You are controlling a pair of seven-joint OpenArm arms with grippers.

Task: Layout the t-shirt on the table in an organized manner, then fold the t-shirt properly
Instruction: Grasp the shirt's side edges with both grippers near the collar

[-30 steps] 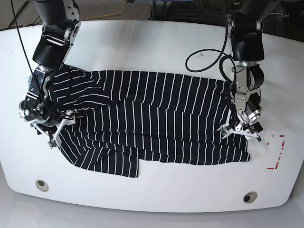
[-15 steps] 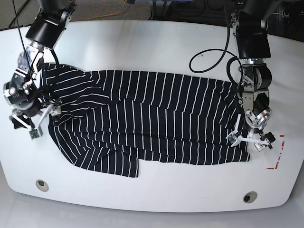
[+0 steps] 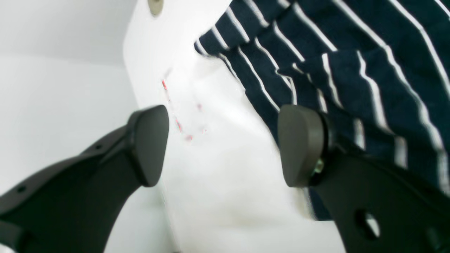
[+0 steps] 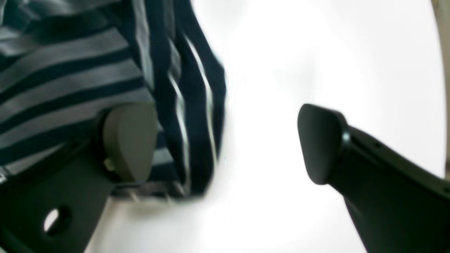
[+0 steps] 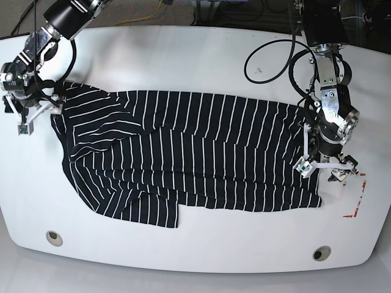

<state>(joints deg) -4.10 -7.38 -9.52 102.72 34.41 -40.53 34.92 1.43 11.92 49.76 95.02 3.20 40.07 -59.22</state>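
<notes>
The t-shirt (image 5: pixel 195 155), black with thin white stripes, lies spread across the middle of the white table (image 5: pixel 201 55), with its lower left part wrinkled. My left gripper (image 5: pixel 327 170) hangs open over the shirt's right edge. In the left wrist view its gripper (image 3: pixel 225 146) has bare table between the fingers and the t-shirt (image 3: pixel 351 70) beside and under the right finger. My right gripper (image 5: pixel 38 116) stands open at the shirt's upper left corner. In the right wrist view this gripper (image 4: pixel 225 140) holds nothing, and the t-shirt (image 4: pixel 70 70) lies under its left finger.
A black cable loop (image 5: pixel 269 64) hangs from my left arm behind the shirt's right end. A red-marked rectangle (image 5: pixel 356 195) sits at the right, its marks (image 3: pixel 179 124) close to my left gripper. Two round grommets (image 5: pixel 54 237) (image 5: pixel 321 253) lie near the front edge.
Both grippers have opened wider. The right arm moved up and to the left, away from the shirt's lower left sleeve to its upper left corner. The left gripper shifted slightly right.
</notes>
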